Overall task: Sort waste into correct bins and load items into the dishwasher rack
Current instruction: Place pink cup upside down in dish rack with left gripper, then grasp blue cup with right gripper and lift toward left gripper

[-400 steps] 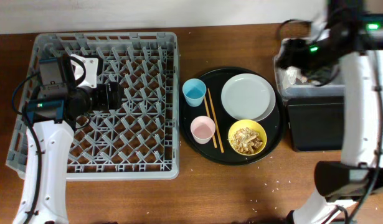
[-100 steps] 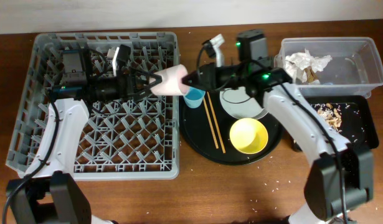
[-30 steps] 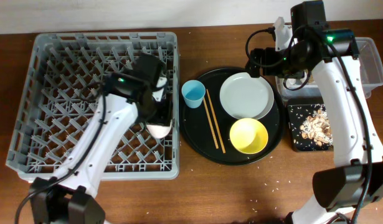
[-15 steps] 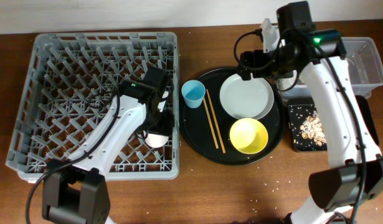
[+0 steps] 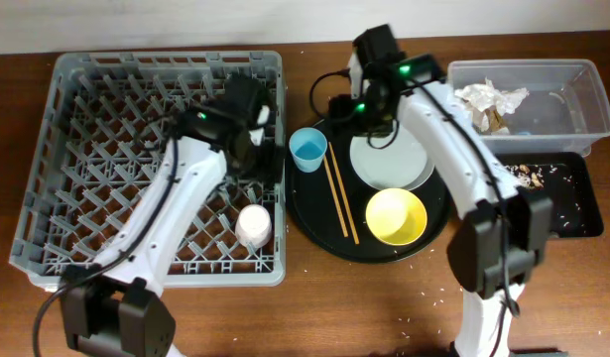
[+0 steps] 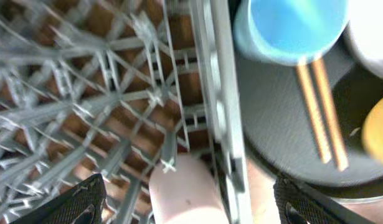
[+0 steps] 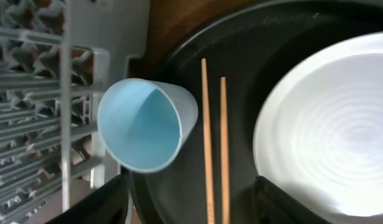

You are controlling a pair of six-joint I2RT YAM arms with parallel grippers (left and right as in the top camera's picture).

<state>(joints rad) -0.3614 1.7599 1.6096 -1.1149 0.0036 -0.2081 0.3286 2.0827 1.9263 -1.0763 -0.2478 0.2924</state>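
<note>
The pink cup (image 5: 253,225) stands upside down in the grey rack (image 5: 86,159) near its right edge. My left gripper (image 5: 257,169) is open just above it; in the left wrist view the cup (image 6: 182,196) sits between the spread fingers (image 6: 79,202) without contact. My right gripper (image 5: 346,107) is open and empty above the round tray, between the blue cup (image 5: 307,149) and the white plate (image 5: 389,154). The right wrist view shows the blue cup (image 7: 141,124), two chopsticks (image 7: 213,143) and the plate (image 7: 328,124). The yellow bowl (image 5: 396,216) is empty.
The round black tray (image 5: 314,213) holds the cup, chopsticks (image 5: 336,193), plate and bowl. The clear tub (image 5: 572,94) at the far right holds crumpled napkins (image 5: 488,99). The shallow black tray (image 5: 572,203) holds food scraps (image 5: 523,174).
My left gripper has let go of the pink cup in the rack and drawn back from it. My right arm has swung left from the bins to above the round tray.
</note>
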